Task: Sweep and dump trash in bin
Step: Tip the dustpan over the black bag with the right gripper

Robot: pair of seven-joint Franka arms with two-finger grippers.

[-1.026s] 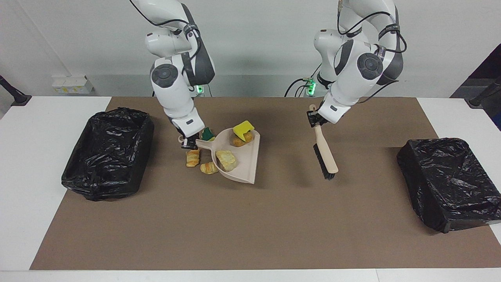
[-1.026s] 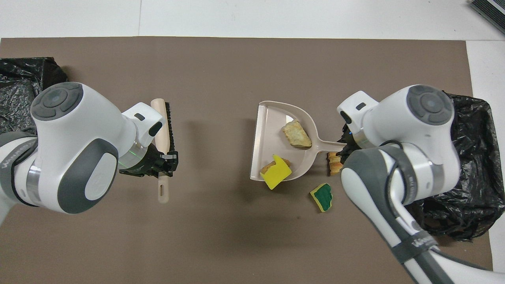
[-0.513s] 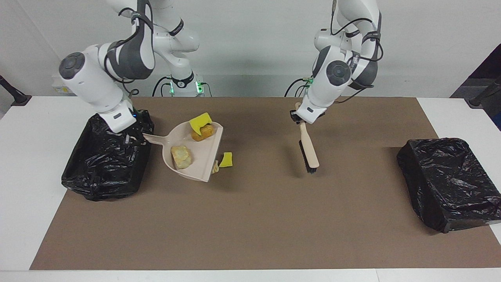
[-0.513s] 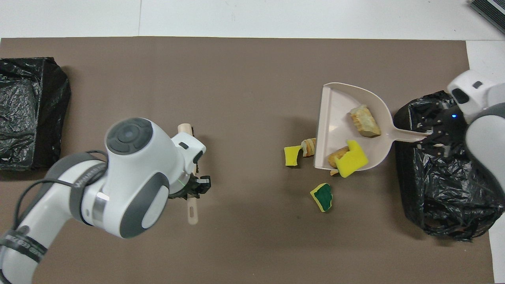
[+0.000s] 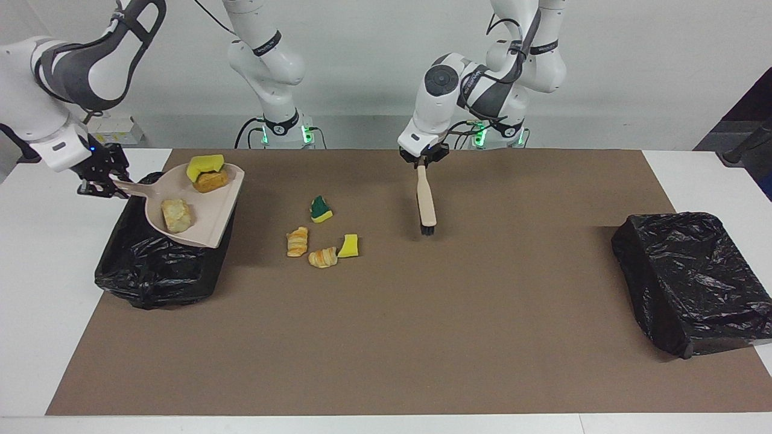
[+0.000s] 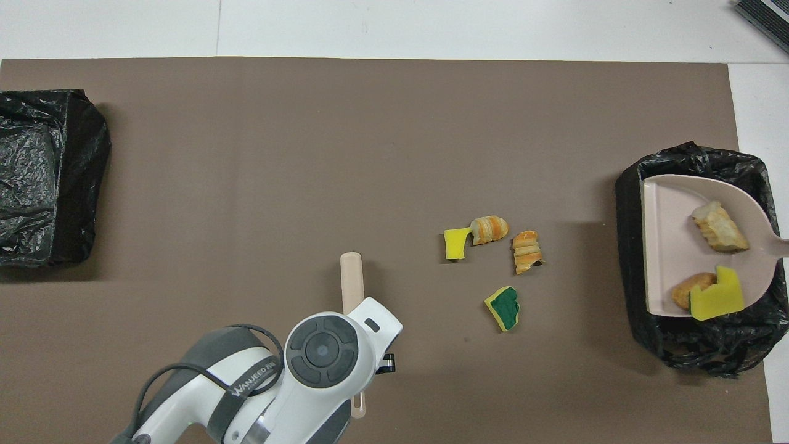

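We have the right gripper [image 5: 99, 181] clenched on the handle of the dustpan [image 5: 208, 202], which hangs level over the bin [image 5: 151, 271] at the right arm's end of the table with three bits of trash [image 5: 177, 215] in it. If we tip it carelessly, the yellow sponge [image 5: 204, 164] at its rim could fall onto the table instead. Our left gripper [image 5: 424, 160] grips the brush [image 5: 426, 202] above the mat's middle, and a hasty sweep could scatter the four bits [image 5: 318, 232] near the table's centre.
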